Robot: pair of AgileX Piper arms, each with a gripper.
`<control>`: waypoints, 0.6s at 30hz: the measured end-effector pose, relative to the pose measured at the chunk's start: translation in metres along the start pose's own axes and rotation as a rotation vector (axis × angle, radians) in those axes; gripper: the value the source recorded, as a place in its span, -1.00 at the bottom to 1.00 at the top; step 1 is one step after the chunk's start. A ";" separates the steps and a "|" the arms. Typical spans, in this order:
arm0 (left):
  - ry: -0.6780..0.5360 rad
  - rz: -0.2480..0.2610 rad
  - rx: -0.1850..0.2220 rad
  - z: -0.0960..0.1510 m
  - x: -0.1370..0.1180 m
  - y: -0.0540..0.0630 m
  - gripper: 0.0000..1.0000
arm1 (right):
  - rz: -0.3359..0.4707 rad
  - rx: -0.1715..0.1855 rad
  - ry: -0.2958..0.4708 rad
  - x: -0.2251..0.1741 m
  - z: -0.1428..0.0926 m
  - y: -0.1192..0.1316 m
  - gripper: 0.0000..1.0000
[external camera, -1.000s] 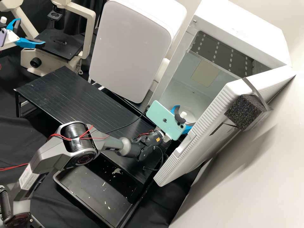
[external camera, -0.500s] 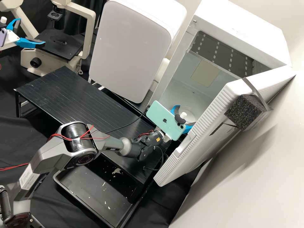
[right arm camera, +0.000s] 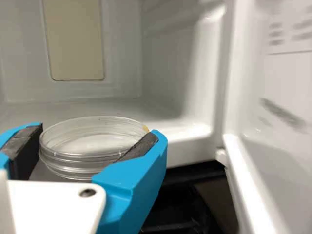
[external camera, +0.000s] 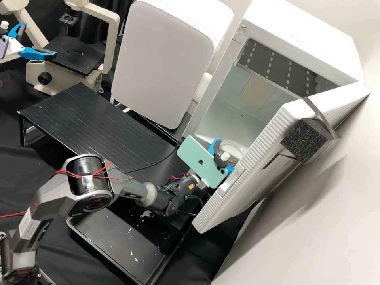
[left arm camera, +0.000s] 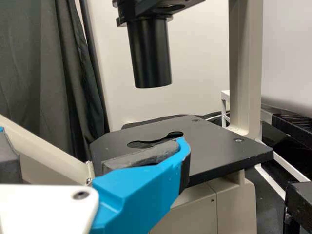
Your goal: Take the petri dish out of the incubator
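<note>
Between the two padded fingers of the right gripper (right arm camera: 98,133) sits the petri dish (right arm camera: 90,153), pads against opposite sides of its wall. Gripper state: narrowed on the dish, taken as a hold. Dish is round, so no long axis to line up; it lies near level, just ahead of the palm. Whether its base clears the incubator floor: cannot tell.

Beyond the fingertips, the interior of the incubator (external camera: 304,37); close beside the gripper, the open door (external camera: 221,206). Right arm is clearly the nearer. Left gripper (external camera: 40,39) is wide, holding nothing, well apart by the microscope stage (left arm camera: 219,151).

Judgement: grasp made, withdrawal is the step in hand. Next move should back straight out, palm leading, dish level. Risk: catching the door edge, or tilting the slick, clear dish.

Markings: faint print on the door's inner face (right arm camera: 290,36), not legible; a logo on the phone (external camera: 198,164) mounted behind the fingers; a small yellow sticker (external camera: 191,186) farther back on the wrist. No writing made out on the dish.
</note>
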 end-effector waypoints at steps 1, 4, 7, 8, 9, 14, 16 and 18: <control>0.000 0.000 0.000 0.000 0.000 0.000 1.00 | 0.004 0.011 -0.001 -0.004 0.001 0.001 -1.00; 0.000 0.000 0.000 0.000 0.000 0.000 1.00 | 0.018 0.031 -0.006 -0.014 0.004 0.005 -1.00; 0.000 0.000 0.000 0.000 0.000 0.000 1.00 | 0.025 0.047 0.006 -0.027 0.004 0.006 -1.00; 0.000 0.000 0.000 0.000 0.000 0.000 1.00 | 0.023 0.051 0.016 -0.032 0.003 0.006 -1.00; 0.000 0.000 0.000 0.000 0.000 0.000 1.00 | 0.027 0.053 0.024 -0.036 0.001 0.006 -1.00; 0.000 0.000 0.000 0.000 0.000 0.000 1.00 | 0.034 0.078 0.093 -0.064 -0.010 -0.002 -1.00; 0.000 0.000 0.000 0.000 0.000 0.000 1.00 | 0.026 0.075 0.129 -0.076 -0.019 -0.006 -1.00; 0.000 0.000 0.000 0.000 0.000 0.000 1.00 | 0.007 0.084 0.144 -0.092 -0.028 -0.015 -1.00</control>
